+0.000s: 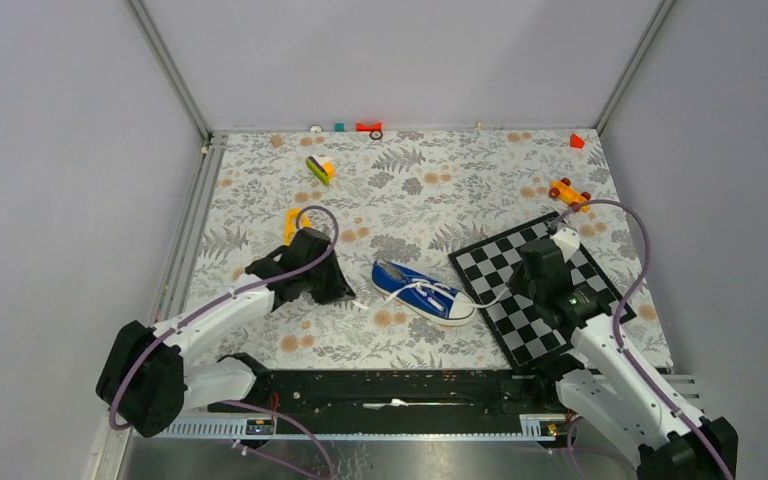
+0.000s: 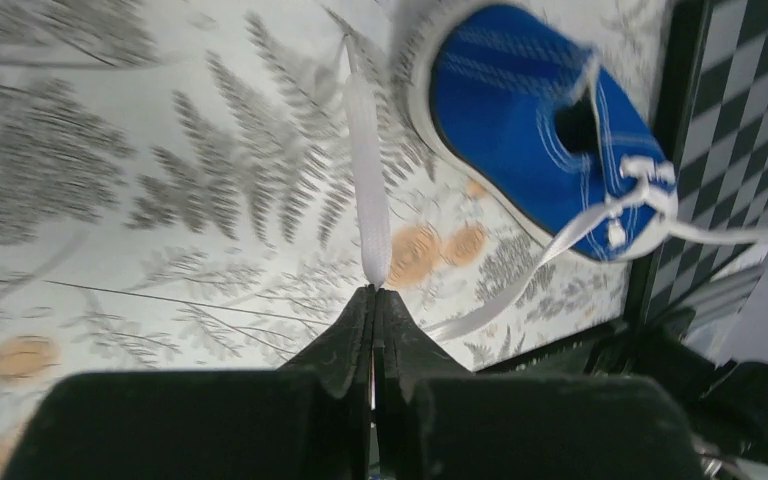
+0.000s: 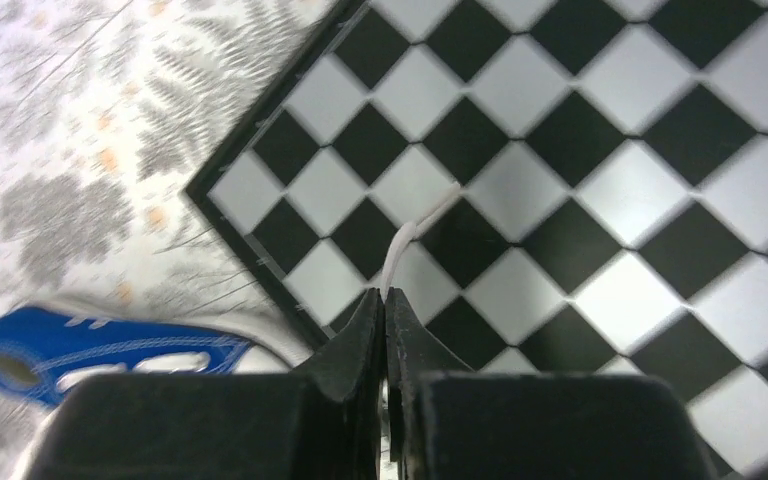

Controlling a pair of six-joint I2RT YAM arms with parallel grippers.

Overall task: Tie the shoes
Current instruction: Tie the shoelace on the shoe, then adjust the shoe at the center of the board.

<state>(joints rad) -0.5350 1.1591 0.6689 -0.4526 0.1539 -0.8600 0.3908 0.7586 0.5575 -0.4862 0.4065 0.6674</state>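
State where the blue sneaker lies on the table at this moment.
In the top view the blue sneaker lies front-centre on the floral cloth, between the left gripper and the right gripper, its white toe beside the left edge of the checkerboard.

- Top view looked down from high behind the rig, covering the whole table [image 1: 440, 180].
- Left wrist view skimmed low toward the sneaker [image 2: 540, 130] (close, somewhat blurred).
- Right wrist view sat close over the checkerboard [image 3: 560, 150]; the sneaker appeared in all three.
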